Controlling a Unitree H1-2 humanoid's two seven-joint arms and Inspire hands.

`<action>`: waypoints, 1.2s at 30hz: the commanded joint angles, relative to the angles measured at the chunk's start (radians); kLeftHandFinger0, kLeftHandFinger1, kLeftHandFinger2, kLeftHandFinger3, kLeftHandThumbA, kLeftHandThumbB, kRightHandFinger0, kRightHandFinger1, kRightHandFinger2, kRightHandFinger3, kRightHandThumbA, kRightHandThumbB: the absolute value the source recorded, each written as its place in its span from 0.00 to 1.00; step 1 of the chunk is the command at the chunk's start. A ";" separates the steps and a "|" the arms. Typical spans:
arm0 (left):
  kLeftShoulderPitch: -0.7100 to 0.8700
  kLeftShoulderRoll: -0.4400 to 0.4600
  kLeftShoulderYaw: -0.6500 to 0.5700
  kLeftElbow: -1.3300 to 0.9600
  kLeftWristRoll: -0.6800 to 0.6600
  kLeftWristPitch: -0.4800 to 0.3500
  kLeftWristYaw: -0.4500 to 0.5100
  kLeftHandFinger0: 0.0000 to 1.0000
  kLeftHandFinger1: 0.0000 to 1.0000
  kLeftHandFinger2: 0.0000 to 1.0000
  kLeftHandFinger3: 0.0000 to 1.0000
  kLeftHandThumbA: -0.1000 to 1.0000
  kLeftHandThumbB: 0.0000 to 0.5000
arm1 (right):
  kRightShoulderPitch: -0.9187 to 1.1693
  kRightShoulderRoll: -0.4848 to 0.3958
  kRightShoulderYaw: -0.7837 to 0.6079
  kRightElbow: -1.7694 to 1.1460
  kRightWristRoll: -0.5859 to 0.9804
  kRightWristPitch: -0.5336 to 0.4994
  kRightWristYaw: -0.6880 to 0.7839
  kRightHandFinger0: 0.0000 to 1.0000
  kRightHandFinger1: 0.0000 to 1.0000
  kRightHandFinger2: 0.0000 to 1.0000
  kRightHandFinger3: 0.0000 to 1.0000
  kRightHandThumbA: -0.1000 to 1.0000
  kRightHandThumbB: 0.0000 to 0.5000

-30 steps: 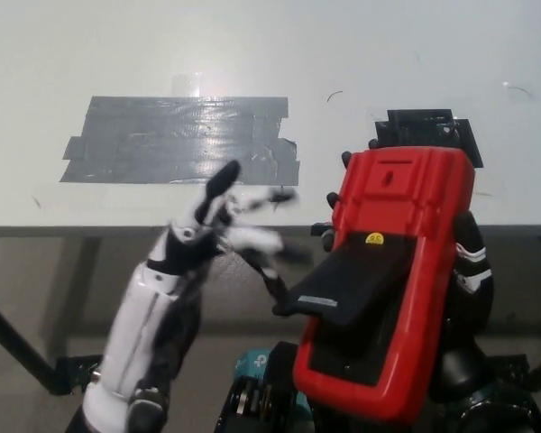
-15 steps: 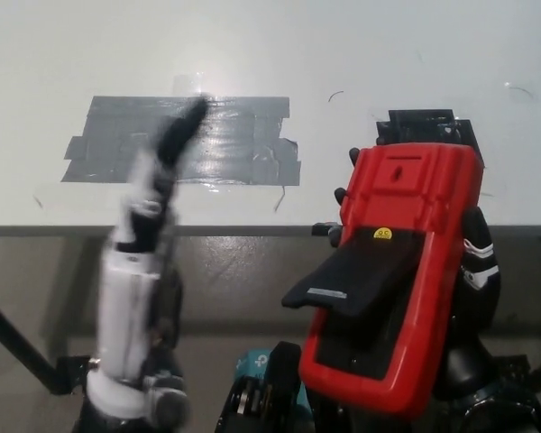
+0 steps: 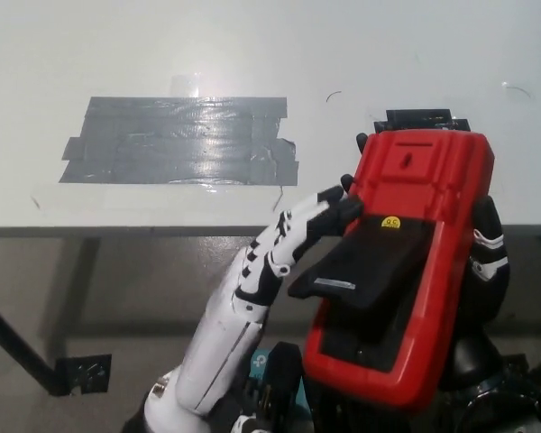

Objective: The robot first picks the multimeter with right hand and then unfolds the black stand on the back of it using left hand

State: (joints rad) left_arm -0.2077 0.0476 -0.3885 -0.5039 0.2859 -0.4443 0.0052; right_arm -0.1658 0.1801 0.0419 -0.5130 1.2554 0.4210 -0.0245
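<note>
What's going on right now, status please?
Right robot hand holds red multimeter, back up. Left robot hand touching the half-raised black stand. Nothing in the way.

Left hand (image 3: 284,244) left of multimeter (image 3: 406,271), touching.

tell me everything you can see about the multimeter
The multimeter is a red, plastic-looking case seen from its back, held up in front of the table edge by the black right hand, which wraps it from behind. A black stand on its back is swung partly out, its free end pointing lower left. A small yellow sticker sits above the stand. The white left hand reaches in, fingertips at the stand's upper left edge.
</note>
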 commanded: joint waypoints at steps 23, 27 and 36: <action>-0.007 -0.039 0.057 -0.067 0.100 -0.026 0.107 0.00 0.00 0.07 1.00 1.00 1.00 | -0.078 0.013 -0.015 -0.040 0.098 -0.050 -0.046 0.00 0.12 0.54 0.79 0.00 0.31; -0.014 -0.045 0.080 -0.071 0.076 -0.026 0.070 0.00 0.00 0.10 1.00 1.00 1.00 | -0.083 0.013 -0.019 -0.040 0.097 -0.054 -0.047 0.00 0.16 0.60 0.81 0.00 0.29; -0.062 -0.014 0.095 -0.103 0.300 -0.026 0.274 1.00 1.00 1.00 1.00 1.00 0.94 | -0.086 0.018 -0.020 -0.041 0.075 -0.068 -0.048 0.00 0.23 0.66 0.82 0.00 0.29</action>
State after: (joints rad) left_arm -0.2461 0.0215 -0.3096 -0.5610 0.3749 -0.4467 0.1054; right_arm -0.2075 0.1745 0.0260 -0.5126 1.3184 0.4035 -0.0803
